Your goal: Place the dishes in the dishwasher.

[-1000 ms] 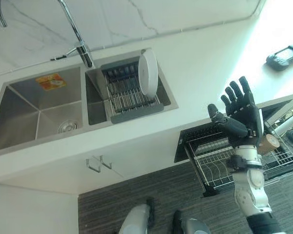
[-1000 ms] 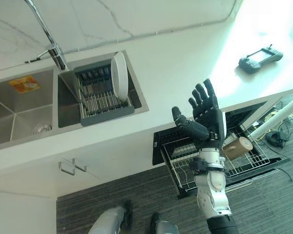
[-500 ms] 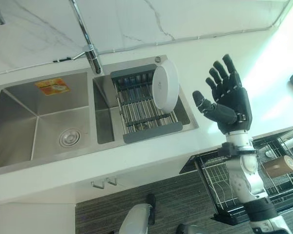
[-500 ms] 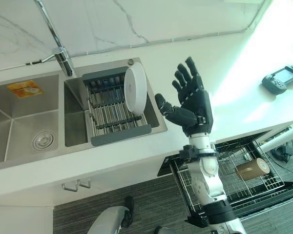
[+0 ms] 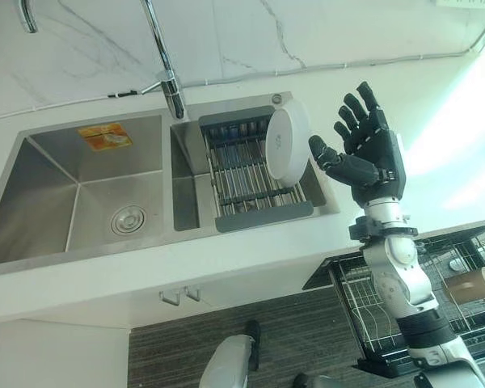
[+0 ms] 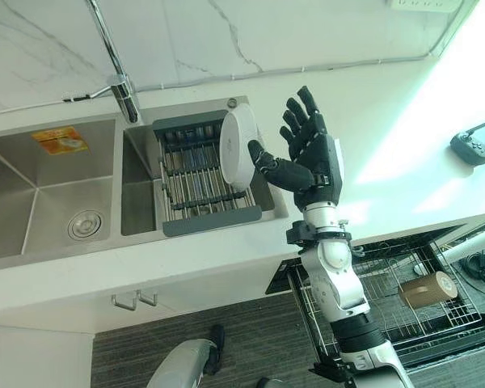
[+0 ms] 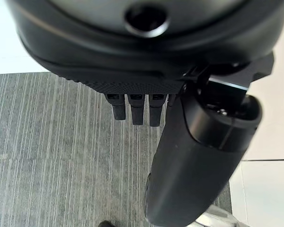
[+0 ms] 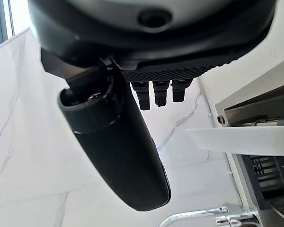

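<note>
A double steel sink (image 5: 81, 190) is sunk into the white worktop (image 5: 436, 129), with a tall tap (image 5: 168, 77) behind it. In the right basin sits a grey drying rack (image 5: 255, 174), and a white plate (image 5: 288, 147) stands on edge at its right end, flat face turned left, long axis running from about 12 to 6 o'clock. At the plate's 3 o'clock, just beside it, the right hand (image 5: 370, 153) hangs with fingers spread apart, holding nothing. Lower right, a pulled-out dishwasher rack (image 6: 388, 299) holds a brown cup (image 6: 427, 288). The left hand (image 7: 146, 56) hangs over dark striped floor (image 7: 47, 142), fingers straight.
</note>
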You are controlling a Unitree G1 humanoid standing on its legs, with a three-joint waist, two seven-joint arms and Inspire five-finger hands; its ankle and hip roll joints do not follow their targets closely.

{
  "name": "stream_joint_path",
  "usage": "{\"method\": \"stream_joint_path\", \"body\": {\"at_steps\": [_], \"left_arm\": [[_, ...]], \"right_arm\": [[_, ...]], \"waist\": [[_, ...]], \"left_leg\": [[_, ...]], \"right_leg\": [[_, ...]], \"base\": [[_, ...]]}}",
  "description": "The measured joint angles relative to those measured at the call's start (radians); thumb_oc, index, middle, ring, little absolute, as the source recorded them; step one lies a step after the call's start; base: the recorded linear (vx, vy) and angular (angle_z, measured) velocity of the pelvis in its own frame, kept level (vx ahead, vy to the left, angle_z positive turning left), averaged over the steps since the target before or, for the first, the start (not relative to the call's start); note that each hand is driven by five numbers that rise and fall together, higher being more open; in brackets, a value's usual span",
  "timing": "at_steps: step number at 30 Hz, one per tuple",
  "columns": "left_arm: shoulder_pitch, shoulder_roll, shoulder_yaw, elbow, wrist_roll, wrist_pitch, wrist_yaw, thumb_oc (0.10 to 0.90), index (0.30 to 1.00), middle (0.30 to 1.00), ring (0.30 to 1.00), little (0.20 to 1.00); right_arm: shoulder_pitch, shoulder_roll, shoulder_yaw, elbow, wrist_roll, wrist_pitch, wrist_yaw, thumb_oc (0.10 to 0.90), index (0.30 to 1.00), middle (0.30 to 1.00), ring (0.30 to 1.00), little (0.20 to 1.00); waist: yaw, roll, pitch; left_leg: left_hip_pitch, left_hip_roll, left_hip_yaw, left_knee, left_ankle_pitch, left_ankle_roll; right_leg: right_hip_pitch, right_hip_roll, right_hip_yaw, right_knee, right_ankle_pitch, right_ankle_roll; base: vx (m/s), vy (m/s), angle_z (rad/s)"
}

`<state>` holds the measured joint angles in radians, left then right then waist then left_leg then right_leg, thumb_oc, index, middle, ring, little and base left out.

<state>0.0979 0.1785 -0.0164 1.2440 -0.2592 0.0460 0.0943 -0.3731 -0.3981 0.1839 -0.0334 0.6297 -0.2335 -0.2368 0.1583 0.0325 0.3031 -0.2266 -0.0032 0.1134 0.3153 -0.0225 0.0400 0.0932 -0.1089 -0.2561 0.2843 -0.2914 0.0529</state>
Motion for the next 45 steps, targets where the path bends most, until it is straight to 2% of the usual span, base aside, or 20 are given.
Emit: {"method": "stream_joint_path", "body": {"at_steps": [4, 10, 14, 17, 32, 45], "left_arm": [[0.001, 0.001, 0.0, 0.0, 0.0, 0.012, 0.013, 0.8, 0.9, 0.9, 0.9, 0.9], [0.002, 0.002, 0.0, 0.0, 0.01, 0.02, 0.019, 0.8, 0.9, 0.9, 0.9, 0.9], [0.001, 0.004, -0.021, -0.001, 0.011, 0.028, 0.025, 0.8, 0.9, 0.9, 0.9, 0.9], [-0.001, 0.005, -0.021, -0.006, 0.011, 0.036, 0.025, 0.8, 0.9, 0.9, 0.9, 0.9], [0.0, 0.007, -0.041, -0.015, 0.031, 0.039, 0.005, 0.8, 0.9, 0.9, 0.9, 0.9], [-0.002, 0.011, -0.1, -0.044, 0.037, 0.019, -0.02, 0.8, 0.9, 0.9, 0.9, 0.9]], "right_arm": [[-0.037, 0.002, 0.004, 0.017, -0.001, 0.0, -0.072, 0.8, 0.9, 0.9, 0.9, 0.9], [-0.07, 0.012, 0.011, 0.05, 0.007, 0.007, -0.079, 0.8, 0.9, 0.9, 0.9, 0.9], [-0.107, 0.059, 0.035, 0.101, 0.011, 0.01, -0.102, 0.8, 0.9, 0.9, 0.9, 0.9], [-0.117, 0.059, 0.051, 0.152, 0.011, 0.017, -0.115, 0.8, 0.9, 0.9, 0.9, 0.9], [-0.157, 0.06, 0.052, 0.207, 0.021, 0.048, -0.156, 0.8, 0.9, 0.9, 0.9, 0.9], [-0.176, 0.079, 0.057, 0.284, 0.021, 0.086, -0.204, 0.8, 0.9, 0.9, 0.9, 0.9]], "waist": [[0.013, 0.006, -0.004], [0.016, 0.006, -0.004], [0.016, 0.012, -0.009], [0.037, 0.015, -0.012], [0.04, 0.015, -0.012], [0.041, 0.017, -0.011]], "left_leg": [[-0.004, -0.001, -0.012, 0.009, 0.003, 0.004], [-0.004, -0.002, -0.016, 0.01, 0.001, 0.001], [-0.005, -0.003, -0.023, 0.011, 0.0, 0.0], [-0.005, -0.008, -0.031, 0.011, 0.001, 0.0], [-0.017, -0.017, -0.051, 0.011, 0.009, 0.003], [-0.033, -0.019, -0.065, 0.011, 0.011, 0.0]], "right_leg": [[0.005, 0.003, -0.01, 0.002, -0.001, 0.001], [0.006, 0.002, -0.015, 0.006, -0.001, 0.001], [0.007, 0.002, -0.023, 0.01, -0.002, 0.001], [0.008, 0.0, -0.03, 0.013, -0.007, 0.0], [0.008, -0.002, -0.054, 0.014, -0.011, -0.001], [-0.004, 0.001, -0.066, 0.014, -0.015, -0.009]], "base": [[0.02, 0.025, 0.08], [0.01, 0.0, 0.02], [0.02, 0.011, 0.06], [0.03, 0.003, 0.07], [0.01, 0.0, 0.03], [0.0, -0.001, 0.02]]}}
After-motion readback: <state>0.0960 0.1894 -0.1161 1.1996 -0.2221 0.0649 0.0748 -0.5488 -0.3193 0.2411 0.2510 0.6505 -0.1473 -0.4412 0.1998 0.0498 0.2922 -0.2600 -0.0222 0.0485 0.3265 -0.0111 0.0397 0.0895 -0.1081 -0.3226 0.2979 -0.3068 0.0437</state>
